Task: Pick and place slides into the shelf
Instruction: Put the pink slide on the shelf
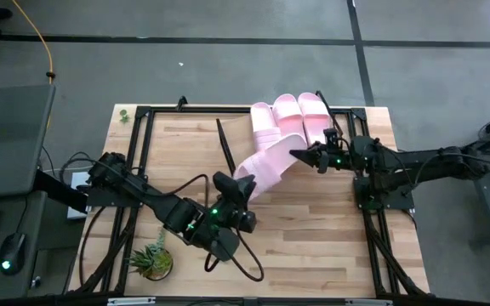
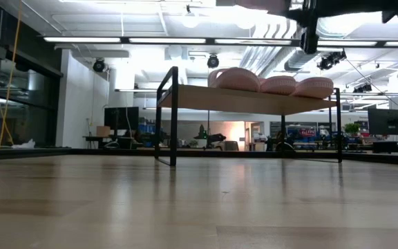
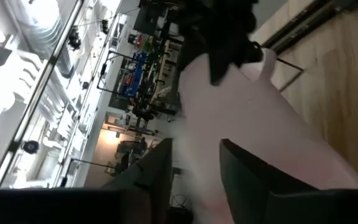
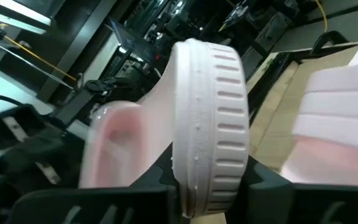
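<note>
Three light-pink slides lie side by side on the shelf, soles down; the low view shows them on the level board. The fourth slide hangs in the air in front of them, held by my right gripper alone. My left gripper is opening at its near-left end. My right gripper is shut on its far-right end. The left wrist view shows this slide running away from my fingers; the right wrist view shows it on edge. My left gripper has let go of the slide's near-left end, its two fingers apart, coming from the table's near left side along its length. The slide is lifted clear of the table and slants away toward the shelf. My right gripper pinches the slide's far-right end by the ridged sole edge, one finger on each side. It comes level from the table's right. The slide is turned on its edge and lifted clear, with its strap to one side.
A small potted plant stands near the table's near left corner. Cables trail beside the left arm. A thin black rod slants across the shelf's left part. The shelf's black frame legs stand on the tabletop.
</note>
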